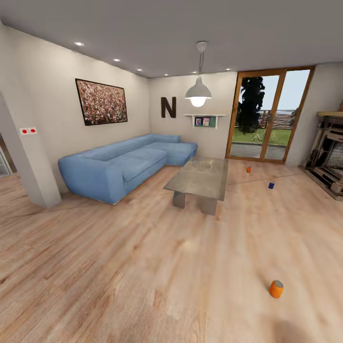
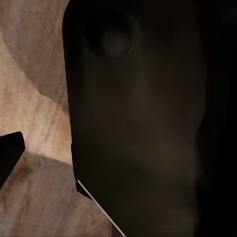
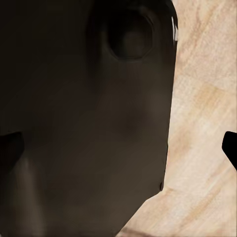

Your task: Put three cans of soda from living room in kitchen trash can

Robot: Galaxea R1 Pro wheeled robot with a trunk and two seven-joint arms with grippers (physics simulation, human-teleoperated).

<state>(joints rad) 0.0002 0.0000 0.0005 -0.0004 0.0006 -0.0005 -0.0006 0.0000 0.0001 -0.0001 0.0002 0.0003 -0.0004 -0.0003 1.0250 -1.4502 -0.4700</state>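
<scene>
I see three cans on the floor: orange, blue, orange; grippers' state unclear.

One sign can be read: a large dark capital letter "N" mounted on the pale back wall. It hangs above the far end of the blue sofa and just to the left of the hanging lamp. The soda cans on the floor are too small to show any label.
</scene>
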